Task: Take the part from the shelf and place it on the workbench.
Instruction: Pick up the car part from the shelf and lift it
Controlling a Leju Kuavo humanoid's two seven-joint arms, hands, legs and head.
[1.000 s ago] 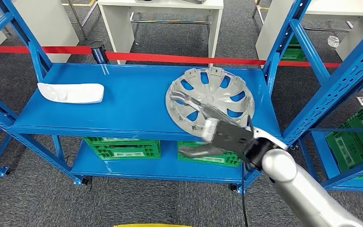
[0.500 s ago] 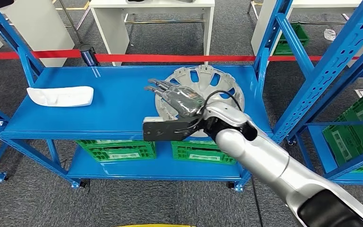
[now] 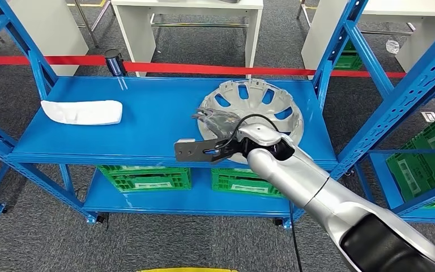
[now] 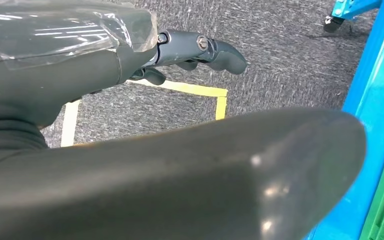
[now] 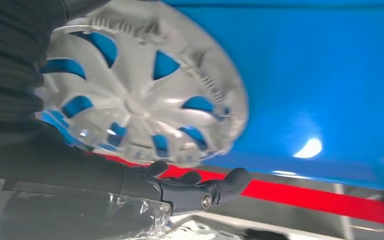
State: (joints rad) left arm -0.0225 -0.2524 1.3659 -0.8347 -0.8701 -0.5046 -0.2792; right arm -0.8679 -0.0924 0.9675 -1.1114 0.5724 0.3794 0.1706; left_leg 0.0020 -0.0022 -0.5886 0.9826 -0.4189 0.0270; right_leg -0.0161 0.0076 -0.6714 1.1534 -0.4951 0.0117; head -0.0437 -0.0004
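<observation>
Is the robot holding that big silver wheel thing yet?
No. The right robot hand hovers over the silver wheel cover on the blue shelf, fingers apart, gripping nothing. The left robot hand holds nothing too.

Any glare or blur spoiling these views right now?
Right wrist view: round silver plastic wheel cover is motion-blurred, and a glare spot sits on the blue metal shelf. Head view: sharp and evenly lit. Left wrist view: close dark hand fills the foreground, soft.
</observation>
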